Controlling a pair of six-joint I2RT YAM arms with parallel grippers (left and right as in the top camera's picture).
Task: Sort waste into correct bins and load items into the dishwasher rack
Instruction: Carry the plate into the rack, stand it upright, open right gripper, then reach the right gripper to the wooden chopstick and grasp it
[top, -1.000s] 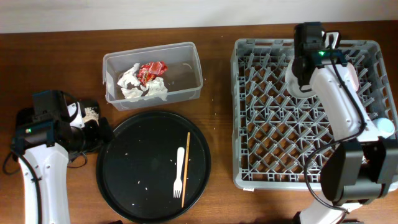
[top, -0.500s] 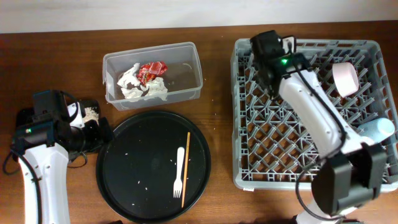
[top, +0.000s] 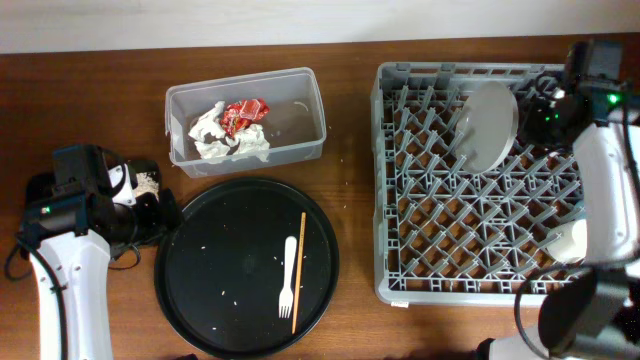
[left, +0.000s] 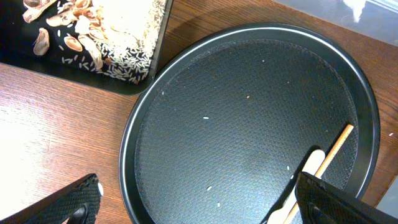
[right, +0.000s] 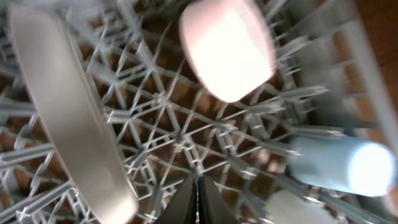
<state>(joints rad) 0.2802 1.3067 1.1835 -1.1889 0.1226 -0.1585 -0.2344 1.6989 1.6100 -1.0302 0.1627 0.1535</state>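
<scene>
Fork (top: 289, 275) and chopstick (top: 298, 268) lie together on the round black tray (top: 210, 270).

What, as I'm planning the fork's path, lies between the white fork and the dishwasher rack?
Overhead view: the chopstick beside the fork, then the round tray's rim, then bare table up to the dishwasher rack.

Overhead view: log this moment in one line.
left gripper open, empty | right gripper shut, empty, above rack | plate upright in rack | fork, chopstick on round tray
</scene>
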